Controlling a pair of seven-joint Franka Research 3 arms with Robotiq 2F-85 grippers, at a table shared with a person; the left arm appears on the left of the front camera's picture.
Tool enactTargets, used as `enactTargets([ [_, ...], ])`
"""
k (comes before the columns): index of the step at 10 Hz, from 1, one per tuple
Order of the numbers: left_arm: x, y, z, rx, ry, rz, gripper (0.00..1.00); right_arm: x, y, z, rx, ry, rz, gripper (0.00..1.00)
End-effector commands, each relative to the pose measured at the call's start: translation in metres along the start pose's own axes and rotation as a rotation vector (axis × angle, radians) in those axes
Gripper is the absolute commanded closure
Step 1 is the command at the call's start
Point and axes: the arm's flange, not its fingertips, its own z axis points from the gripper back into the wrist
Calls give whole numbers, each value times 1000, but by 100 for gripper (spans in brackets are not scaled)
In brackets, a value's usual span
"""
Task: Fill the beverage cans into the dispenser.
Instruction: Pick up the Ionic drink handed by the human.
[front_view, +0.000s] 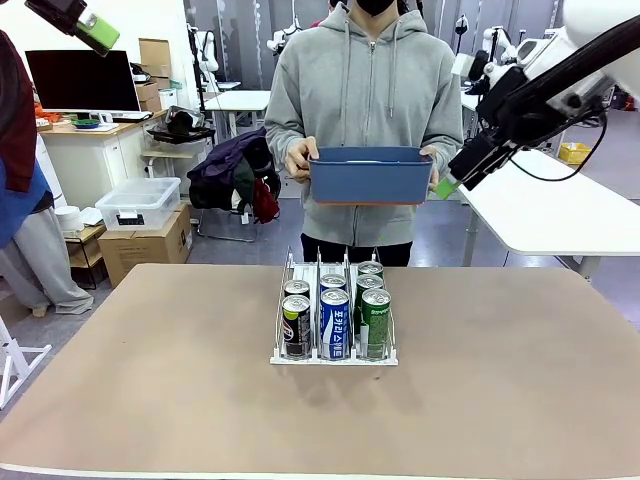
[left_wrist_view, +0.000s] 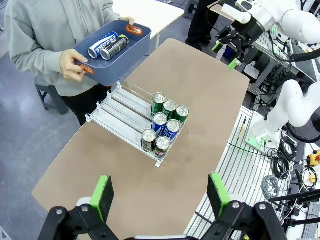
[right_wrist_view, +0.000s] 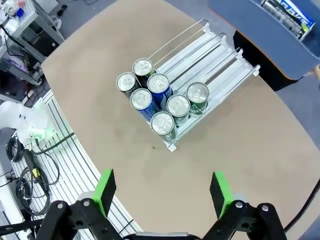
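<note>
Seven cans (right_wrist_view: 159, 82) are sitting in the rack (left_wrist_view: 120, 107) right now, all bunched up at the end nearest the robot. Going by the front camera, there are two black cans (front_view: 296, 322) in the left lane, two blue cans (front_view: 334, 320) in the middle lane and three green cans (front_view: 375, 318) in the right one. They're all upright with the silver tops showing. The far stretch of every lane is bare. The rack itself sits at the middle of the brown table's far edge, lanes running from the robot's side towards the far side.

A person (front_view: 365, 90) in a grey hoodie stands at the far edge, holding a blue bin (front_view: 370, 180) with both hands (front_view: 300, 160), one on each end. The bin is up off the table, behind the rack. The left wrist camera looks right into it: one blue can (left_wrist_view: 102, 44) and one black can (left_wrist_view: 116, 46), lying on their sides next to each other.

As for the arms, the left gripper (left_wrist_view: 160, 185) is way up high over the table, looking down at the rack. Its jaws are spread wide with nothing between the green pads. Same deal for the right gripper (right_wrist_view: 162, 180): high up, jaws wide apart, empty. In the front camera its green tip lines up just beside the bin's right end, but I can't tell how close it really is in depth.
</note>
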Motion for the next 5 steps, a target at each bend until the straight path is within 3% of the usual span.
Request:
enactTargets([
  [1, -2, 0, 0, -3, 5, -4, 0, -3, -11, 16, 38, 13, 0, 0],
  [5, -2, 0, 0, -3, 5, -4, 0, -5, -25, 54, 12, 28, 8, 0],
])
